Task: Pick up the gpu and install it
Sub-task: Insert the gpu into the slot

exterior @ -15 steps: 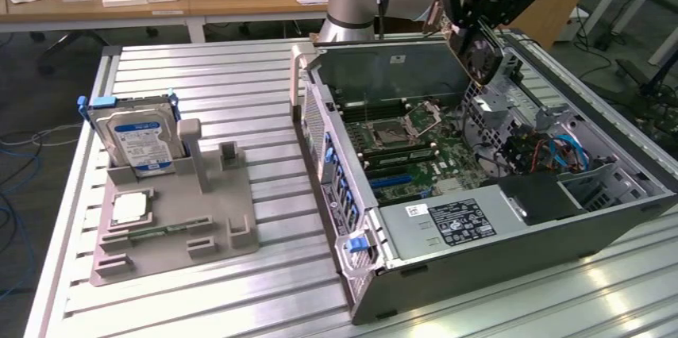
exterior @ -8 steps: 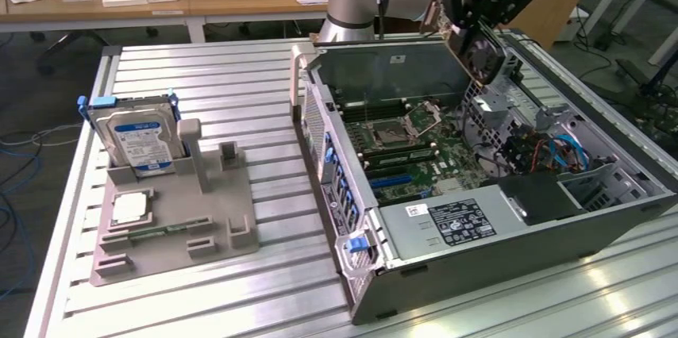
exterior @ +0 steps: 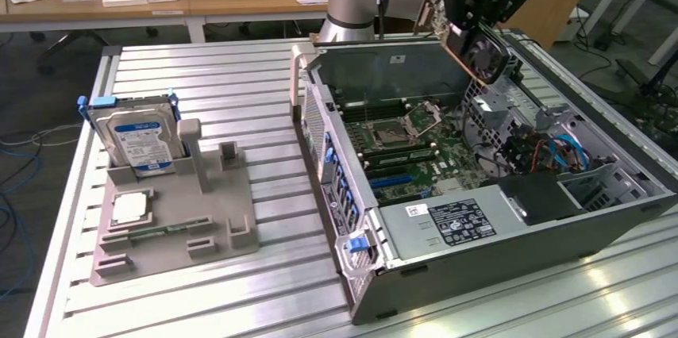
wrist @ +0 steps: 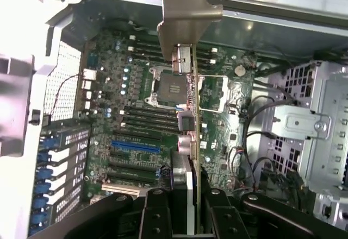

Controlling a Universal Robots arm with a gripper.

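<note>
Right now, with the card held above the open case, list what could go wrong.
1. The gpu, clamped between the jaws, hangs edge-on over the bare processor socket, apart from the blue slot; lowered from here it might strike the socket.
2. Its metal bracket sits close to the case wall and may catch its rim.
3. Loose cables beside the drive cage could snag the card.
</note>
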